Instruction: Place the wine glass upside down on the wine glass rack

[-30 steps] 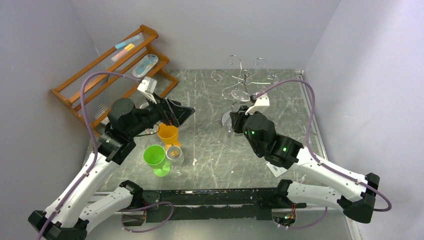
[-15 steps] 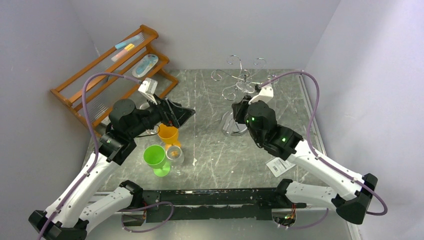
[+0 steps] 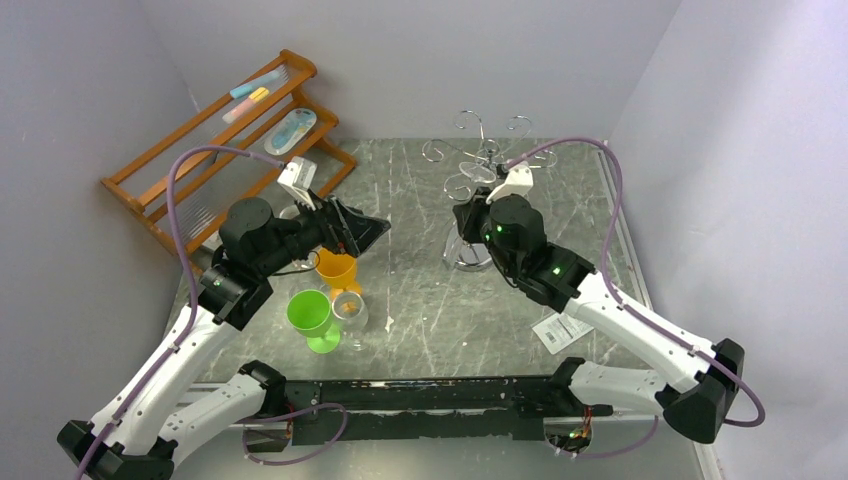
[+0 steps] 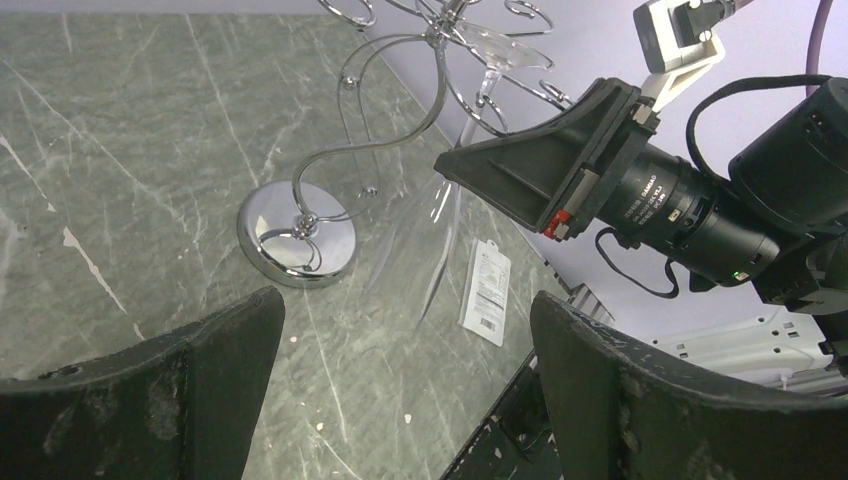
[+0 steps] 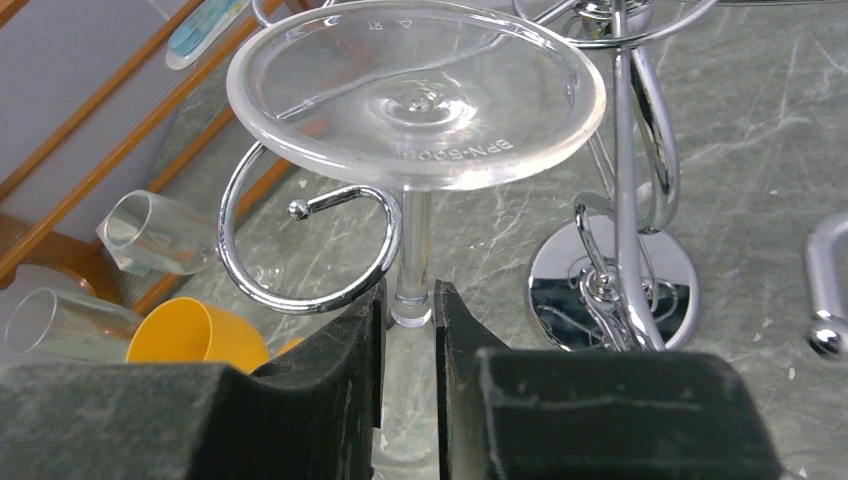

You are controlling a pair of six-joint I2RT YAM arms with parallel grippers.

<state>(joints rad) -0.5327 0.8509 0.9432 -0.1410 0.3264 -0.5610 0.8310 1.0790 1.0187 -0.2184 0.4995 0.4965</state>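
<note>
Right gripper (image 5: pixel 408 300): clenched on the stem of the wine glass (image 5: pixel 415 95), grip just above the bowl. Glass is inverted, with the foot up and the bowl hanging below the fingers (image 5: pixel 340 340). From the left wrist view the bowl hangs clear above the bench (image 3: pixel 430 310), tilted a bit.

The foot sits at the height of the upper arms of the wine glass rack (image 3: pixel 488 160). The stem is right beside one curled arm (image 5: pixel 300 250), touching or nearly so. Can't tell from here whether it's inside the curl or just outside it. The foot rides just above that curl.

Rack stands toward the far right of the bench, with its round chrome base (image 4: pixel 297 235) flat on the surface. A paper tag (image 3: pixel 562 330) lies flat by the right edge, nearer than the base.

Left gripper (image 3: pixel 375 228): released, jaws wide apart and holding nothing. It hovers left of centre, pointing across at the rack.

Just below it is an orange cup (image 3: pixel 337 268). Nearer the front edge are a green goblet (image 3: pixel 310 315) and a clear glass (image 3: pixel 350 308), side by side and close to touching. A wooden shelf (image 3: pixel 230 130) fills the far left corner.
</note>
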